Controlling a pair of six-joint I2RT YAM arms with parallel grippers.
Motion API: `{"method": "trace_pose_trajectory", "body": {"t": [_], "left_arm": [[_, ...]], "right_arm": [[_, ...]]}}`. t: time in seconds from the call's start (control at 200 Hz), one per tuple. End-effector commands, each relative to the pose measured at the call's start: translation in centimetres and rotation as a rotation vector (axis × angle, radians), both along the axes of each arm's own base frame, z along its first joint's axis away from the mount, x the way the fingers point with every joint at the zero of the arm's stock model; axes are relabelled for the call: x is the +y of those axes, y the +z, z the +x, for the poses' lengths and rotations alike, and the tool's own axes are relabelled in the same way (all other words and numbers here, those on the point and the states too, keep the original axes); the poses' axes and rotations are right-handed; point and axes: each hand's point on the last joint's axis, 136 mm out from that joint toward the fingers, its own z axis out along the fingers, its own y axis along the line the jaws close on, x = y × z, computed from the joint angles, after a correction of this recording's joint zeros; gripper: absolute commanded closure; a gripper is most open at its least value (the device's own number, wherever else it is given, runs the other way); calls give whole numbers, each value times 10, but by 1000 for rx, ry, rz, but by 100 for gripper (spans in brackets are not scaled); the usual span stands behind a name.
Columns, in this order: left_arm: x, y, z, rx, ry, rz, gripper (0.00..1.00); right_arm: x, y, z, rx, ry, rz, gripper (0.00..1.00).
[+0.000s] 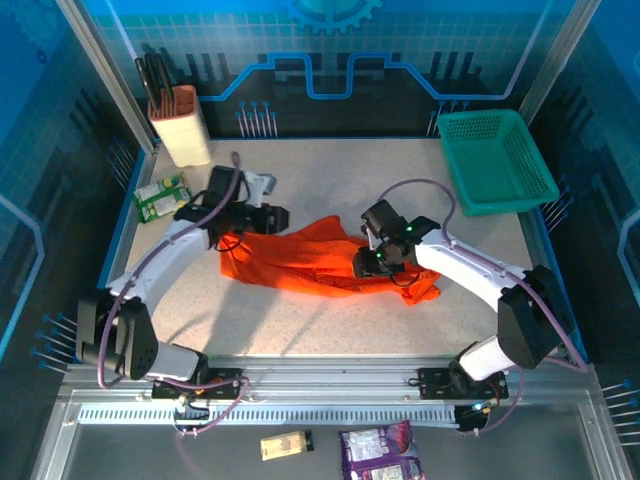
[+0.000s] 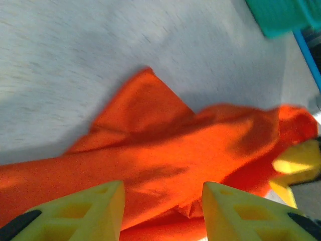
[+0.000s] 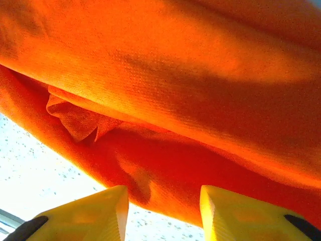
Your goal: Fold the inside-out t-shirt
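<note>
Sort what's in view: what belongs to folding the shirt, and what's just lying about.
For the job:
t-shirt
left gripper
right gripper

Lying about:
basket
beige holder
green packets
pale packet
purple packet

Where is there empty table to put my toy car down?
Two bare patches: the near strip of table between the orange t-shirt and the near edge, and the far middle between the beige holder and the teal basket. Crowded: mid-table, where left gripper and right gripper are at the shirt, and far left by the green packet.
</note>
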Motion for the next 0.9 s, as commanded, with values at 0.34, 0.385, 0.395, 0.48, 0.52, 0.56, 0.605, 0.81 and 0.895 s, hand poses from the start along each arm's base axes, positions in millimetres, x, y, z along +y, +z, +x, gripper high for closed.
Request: {"method": "trace_pose_trajectory", "body": {"t": [0.34, 0.385, 0.395, 0.48, 0.52, 0.56, 0.605, 0.81, 0.895], "left_arm": [[-127, -82, -67, 102, -596, 288, 52], [-131, -89, -70, 111, -616, 309, 51], [-131, -91, -70, 113, -621, 315, 51], [-136, -106, -72, 124, -656, 362, 49], [-138, -112, -74, 134, -676, 385, 49], [-139, -119, -75, 141, -693, 413, 48], [-140, -126, -76, 150, -707, 446, 48], [-133, -152, -65, 133, -713, 606, 47], [-126, -155, -48, 78, -666, 689, 48]], "right_arm": [[-38, -74, -33, 140, -212, -115, 76], [-42, -76, -36, 139, -224, -124, 80], [-43, -77, -36, 139, -227, -126, 81], [-47, -82, -39, 140, -251, -116, 85], [-48, -84, -40, 144, -259, -107, 86], [-49, -86, -41, 151, -268, -99, 87], [-50, -88, -41, 159, -275, -96, 88], [-55, -91, -42, 167, -292, -91, 90], [-57, -91, -43, 166, -294, -95, 91]]}}
